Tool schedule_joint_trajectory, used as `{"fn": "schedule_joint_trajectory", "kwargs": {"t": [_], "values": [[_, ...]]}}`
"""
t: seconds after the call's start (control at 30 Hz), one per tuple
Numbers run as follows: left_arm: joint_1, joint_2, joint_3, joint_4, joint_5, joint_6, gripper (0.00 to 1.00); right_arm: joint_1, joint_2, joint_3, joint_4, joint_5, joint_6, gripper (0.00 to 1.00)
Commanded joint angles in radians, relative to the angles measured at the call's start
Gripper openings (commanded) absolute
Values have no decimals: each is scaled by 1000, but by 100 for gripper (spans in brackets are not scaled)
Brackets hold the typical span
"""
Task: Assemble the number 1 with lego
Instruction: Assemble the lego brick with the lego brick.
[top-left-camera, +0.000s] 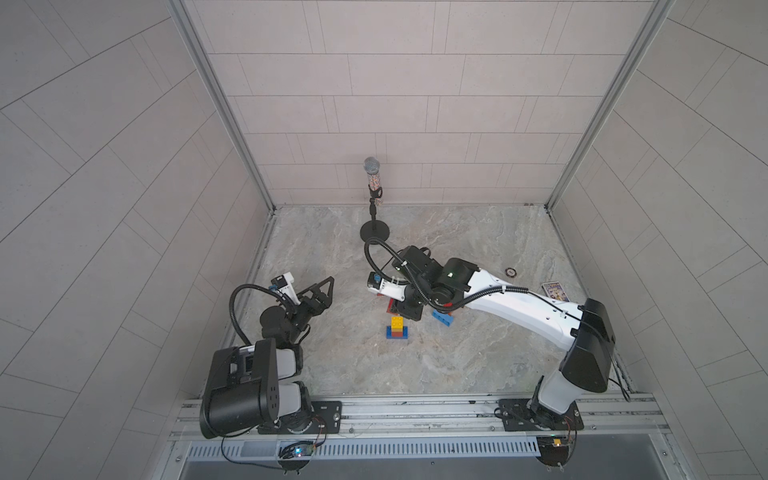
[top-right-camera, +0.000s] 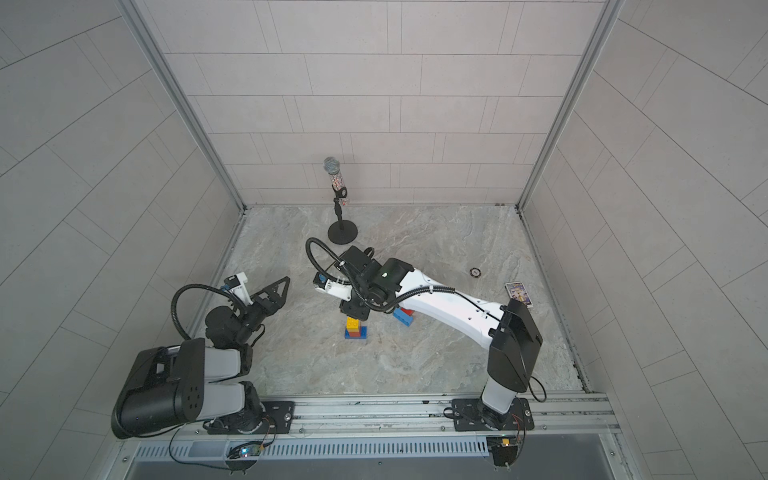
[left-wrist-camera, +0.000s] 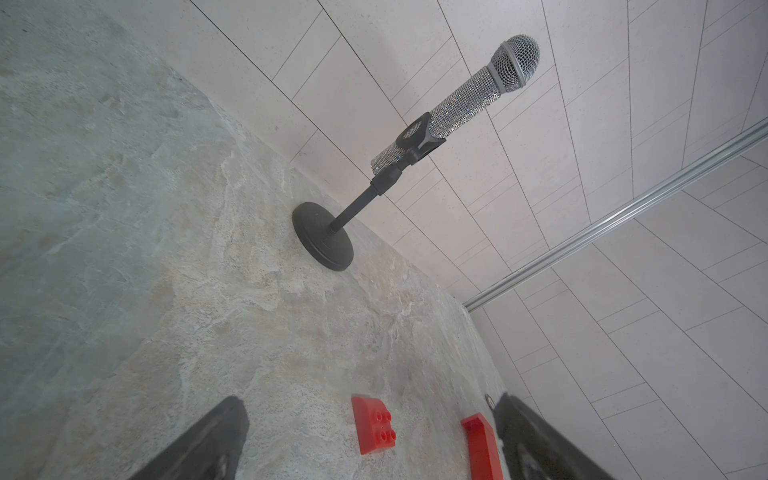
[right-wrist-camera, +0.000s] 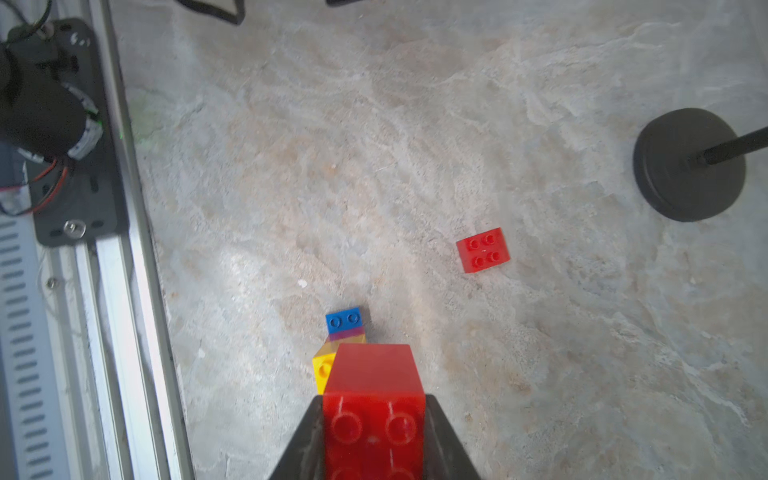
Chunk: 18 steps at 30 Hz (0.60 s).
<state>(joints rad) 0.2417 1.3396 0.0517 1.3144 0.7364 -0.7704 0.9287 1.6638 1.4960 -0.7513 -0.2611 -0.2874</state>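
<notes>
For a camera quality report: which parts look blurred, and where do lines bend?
Right wrist view: the red studded plastic brick held in the right gripper is very near and blurred; the loose small red brick is sharp. Left wrist view: the left gripper fingers are soft, the glittery silver microphone crisp. Both top views: the grey wall tile lines curve slightly.

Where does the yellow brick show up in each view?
Both top views: the yellow brick tops the small stack at mid-table.
Left wrist: not in it.
Right wrist: the yellow brick is partly hidden behind the gripped red brick.
Shared landmark: the microphone stand base.
</notes>
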Motion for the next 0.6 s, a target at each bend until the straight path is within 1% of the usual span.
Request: {"fn": "schedule_joint_trajectory", "kwargs": {"t": [0.0,0.23,0.33,0.57], "values": [[-2,-7,4,47,11,-2,100,-1,-20,-21,-49,-79,-112,0],[-2,-6,4,48,11,-2,100,-1,18,-14,-84,-73,-164,0],[-2,-5,5,48,11,-3,100,1,31,-13,-85,-44,-171,0],[-2,0,9,48,12,-3,100,1,40,-23,-70,-19,-178,0]]}}
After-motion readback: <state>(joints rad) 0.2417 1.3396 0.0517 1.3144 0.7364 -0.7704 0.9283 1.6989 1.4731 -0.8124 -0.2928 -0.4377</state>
